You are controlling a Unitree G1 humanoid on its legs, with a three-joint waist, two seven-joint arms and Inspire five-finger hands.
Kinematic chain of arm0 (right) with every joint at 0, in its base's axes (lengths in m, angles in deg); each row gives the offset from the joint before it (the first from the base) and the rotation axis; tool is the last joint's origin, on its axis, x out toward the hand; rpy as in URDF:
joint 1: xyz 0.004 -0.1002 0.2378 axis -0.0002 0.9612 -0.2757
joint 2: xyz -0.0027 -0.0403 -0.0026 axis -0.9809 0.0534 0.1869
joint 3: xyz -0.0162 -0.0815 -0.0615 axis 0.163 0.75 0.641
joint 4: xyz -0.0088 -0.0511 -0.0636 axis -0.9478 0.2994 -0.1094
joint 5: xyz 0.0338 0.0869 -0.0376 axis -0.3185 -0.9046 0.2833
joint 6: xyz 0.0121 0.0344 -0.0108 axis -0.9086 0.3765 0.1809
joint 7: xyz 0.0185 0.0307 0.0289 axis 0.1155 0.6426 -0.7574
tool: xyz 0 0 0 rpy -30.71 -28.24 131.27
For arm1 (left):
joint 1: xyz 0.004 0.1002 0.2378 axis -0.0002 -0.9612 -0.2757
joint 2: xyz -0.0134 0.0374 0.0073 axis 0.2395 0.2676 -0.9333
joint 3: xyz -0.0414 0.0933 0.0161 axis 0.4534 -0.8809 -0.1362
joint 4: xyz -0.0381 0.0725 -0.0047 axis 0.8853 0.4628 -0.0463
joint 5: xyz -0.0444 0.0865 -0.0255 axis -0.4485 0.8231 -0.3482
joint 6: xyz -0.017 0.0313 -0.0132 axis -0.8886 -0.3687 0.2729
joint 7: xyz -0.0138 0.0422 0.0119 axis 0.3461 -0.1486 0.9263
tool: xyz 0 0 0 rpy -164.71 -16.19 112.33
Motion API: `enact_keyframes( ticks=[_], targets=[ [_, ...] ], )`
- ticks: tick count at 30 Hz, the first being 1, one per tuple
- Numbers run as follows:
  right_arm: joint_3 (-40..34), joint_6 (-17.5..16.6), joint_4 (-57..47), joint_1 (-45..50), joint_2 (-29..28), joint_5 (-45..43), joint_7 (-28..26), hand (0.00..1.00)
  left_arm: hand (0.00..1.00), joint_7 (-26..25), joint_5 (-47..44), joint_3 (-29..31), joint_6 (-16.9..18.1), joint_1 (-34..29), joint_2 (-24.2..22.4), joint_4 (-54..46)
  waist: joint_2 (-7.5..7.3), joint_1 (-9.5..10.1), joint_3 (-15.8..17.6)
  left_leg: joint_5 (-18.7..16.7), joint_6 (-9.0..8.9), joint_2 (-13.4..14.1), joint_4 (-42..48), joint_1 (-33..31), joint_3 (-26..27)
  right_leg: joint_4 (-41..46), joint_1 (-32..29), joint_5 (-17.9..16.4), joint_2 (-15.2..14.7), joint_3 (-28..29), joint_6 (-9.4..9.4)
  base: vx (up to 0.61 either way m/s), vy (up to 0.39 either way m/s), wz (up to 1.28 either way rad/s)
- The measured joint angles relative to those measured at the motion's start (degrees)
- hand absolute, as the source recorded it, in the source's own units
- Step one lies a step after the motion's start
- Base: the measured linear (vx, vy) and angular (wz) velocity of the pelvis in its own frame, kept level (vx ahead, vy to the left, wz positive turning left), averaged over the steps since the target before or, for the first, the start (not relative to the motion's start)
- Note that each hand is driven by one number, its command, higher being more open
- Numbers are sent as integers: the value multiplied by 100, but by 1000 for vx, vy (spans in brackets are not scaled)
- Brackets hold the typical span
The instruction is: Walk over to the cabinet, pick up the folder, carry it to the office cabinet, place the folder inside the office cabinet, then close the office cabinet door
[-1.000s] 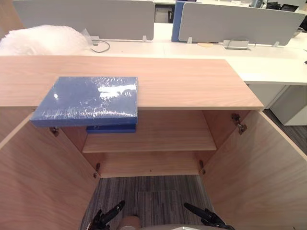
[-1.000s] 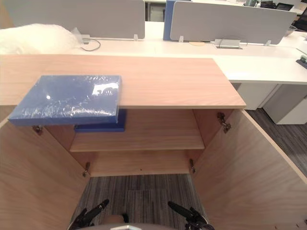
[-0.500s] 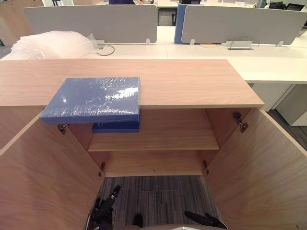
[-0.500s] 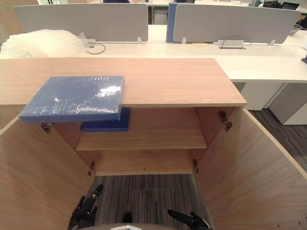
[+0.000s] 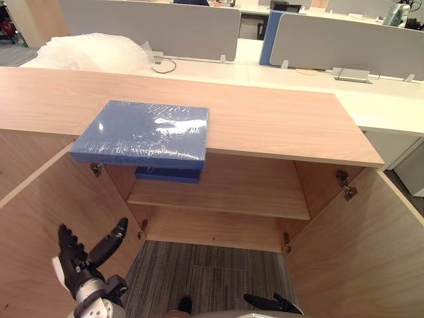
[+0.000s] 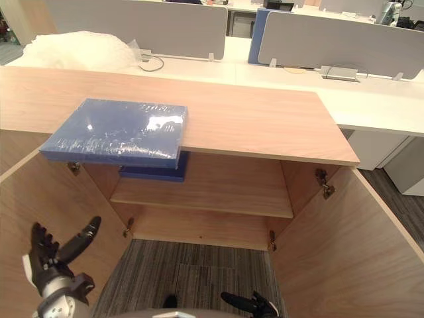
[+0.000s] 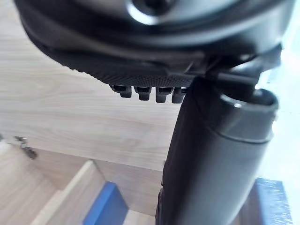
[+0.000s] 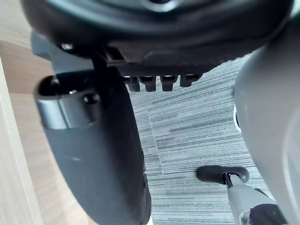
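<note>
Folder (image 5: 142, 132), blue and film-wrapped, is lying flat on the cabinet's wooden top surface (image 5: 285, 126) in the left eye view. Its near edge is jutting past the front lip, which should be giving a hand room to slide underneath. The left hand (image 5: 83, 255) is hovering low beside the open left door (image 5: 33, 218), fingers spread and released, gripping nothing; I judge it is being readied for the pickup. The right hand (image 5: 271, 305) is hanging low over the carpet (image 5: 212, 271), its fingers looking straight and empty.

In the right eye view, two blue items are showing: the folder on top and a second blue folder (image 6: 156, 172) sitting just beneath it on the single inner shelf (image 6: 218, 195). Two doors, the left door and the right door (image 6: 344, 252), are standing wide open, leaving the inside reachable. Two grey desk screens (image 6: 139, 23) and one heap of bubble wrap (image 6: 73, 50) are sitting behind.

In the left wrist view, the thumb (image 7: 211, 164) is sticking out straight past wood panelling, clasping nothing.

In the right wrist view, the thumb (image 8: 93, 154) is hanging over carpet, also holding nothing.
</note>
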Motion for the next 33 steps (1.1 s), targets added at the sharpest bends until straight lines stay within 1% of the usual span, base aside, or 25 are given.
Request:
enact_keyframes(
  ticks=[2, 4, 7, 8, 11, 12, 13, 15, 16, 17, 20, 22, 24, 28, 30, 33],
  targets=[
    [-40, 1, -96, 43, -51, 0, 81, 100, 100, -247, 661, 60, -5, -25, -14, -378, 39, 1, 18, -32, 22, 0, -10, 13, 7, 9, 0, 33, -9, 1, 4, -36, 37, -4],
    [-41, 1, -105, 60, -65, 0, 109, 100, 100, -457, 1124, 109, -13, -34, -20, -535, 41, 0, 17, -61, 23, 1, -31, 27, 13, 17, 4, 45, -12, 0, -4, -53, 31, -4],
    [-36, -1, -189, 109, -93, 6, 199, 100, 100, -932, 2080, 125, -147, -35, -19, -838, 60, 0, 12, -59, 26, 1, -33, 43, 14, 15, 8, 43, 5, 0, -14, -79, 26, -4],
    [-31, -1, -194, 112, -94, 9, 218, 100, 100, -1073, 2502, 105, -216, -32, -5, -972, 65, 0, 11, -54, 30, 1, -33, 45, 14, 0, 8, 26, 18, 1, -45, -66, 9, -5],
    [156, -21, -122, 87, -29, 12, 244, 100, 100, -1249, 3126, -92, -327, 49, 77, -1226, 99, 0, -1, -48, 16, 14, -34, 19, 12, -69, -9, -34, 54, 19, -134, -63, 6, -5],
    [203, -40, -2, 11, 22, 40, 243, 100, 100, -1245, 3538, -327, -359, 146, 147, -1308, 154, 0, -25, -27, -20, 25, -34, -11, 3, -83, -42, -66, 92, 26, -188, -62, 5, 1],
    [219, -41, 68, -20, 56, 94, 231, 100, 100, -1223, 3701, -444, -394, 187, 188, -1350, 177, -1, -38, -13, -38, 46, -34, -17, 4, -83, -51, -69, 114, 37, -193, -58, 0, -5],
    [342, -50, 253, -95, 145, 204, 210, 100, 100, -1087, 4419, -789, -430, 317, 441, -1480, 238, 0, -105, 64, -111, 143, -32, -55, 28, -92, -126, -51, 184, 128, -210, -16, -10, -15],
    [348, -60, 267, -96, 152, 206, 208, 100, 100, -1048, 4573, -845, -429, 358, 519, -1482, 243, -2, -124, 72, -122, 163, -32, -66, 39, -104, -139, -40, 206, 148, -218, 21, -28, -15],
    [351, -105, 337, -129, 159, 212, 201, 100, 100, -1013, 4975, -910, -446, 458, 642, -1478, 240, -22, -159, 100, -117, 203, -30, -84, 52, -142, -151, -19, 247, 175, -239, 30, -38, -10],
    [349, -139, 482, -221, 170, 299, 200, 100, 100, -1013, 5661, -1035, -467, 639, 746, -1475, 214, -71, -222, 102, -132, 252, -2, -97, 82, -194, -153, 13, 326, 249, -269, 61, -54, -9],
    [355, -186, 574, -269, 196, 424, 196, 100, 100, -966, 5931, -1079, -466, 664, 780, -1474, 239, -77, -229, 101, -133, 265, -1, -97, 121, -194, -168, 15, 330, 305, -271, 52, -36, -10],
    [351, -187, 650, -297, 245, 422, 193, 100, 100, -923, 6121, -1139, -465, 664, 923, -1470, 280, -73, -246, 96, -140, 279, -1, -98, 175, -194, -194, 16, 330, 353, -273, 34, -17, -12],
    [355, -228, 695, -308, 329, 422, 184, 100, 100, -869, 6367, -1291, -412, 693, 1325, -1465, 380, -74, -270, 85, -155, 310, -3, -83, 193, -185, -199, 12, 341, 394, -293, -9, -2, -4],
    [359, -238, 682, -303, 374, 420, 168, 100, 100, -835, 6438, -1286, -302, 714, 1557, -1408, 444, -73, -274, 79, -160, 331, -31, -38, 204, -160, -183, 3, 348, 423, -308, -40, 6, -6],
    [365, -243, 678, -302, 435, 421, 155, 100, 100, -803, 6620, -1283, -147, 744, 2114, -1056, 523, -75, -293, 77, -161, 367, -34, -2, 204, -134, -177, -20, 371, 435, -341, -62, 1, -3]
  ],
)
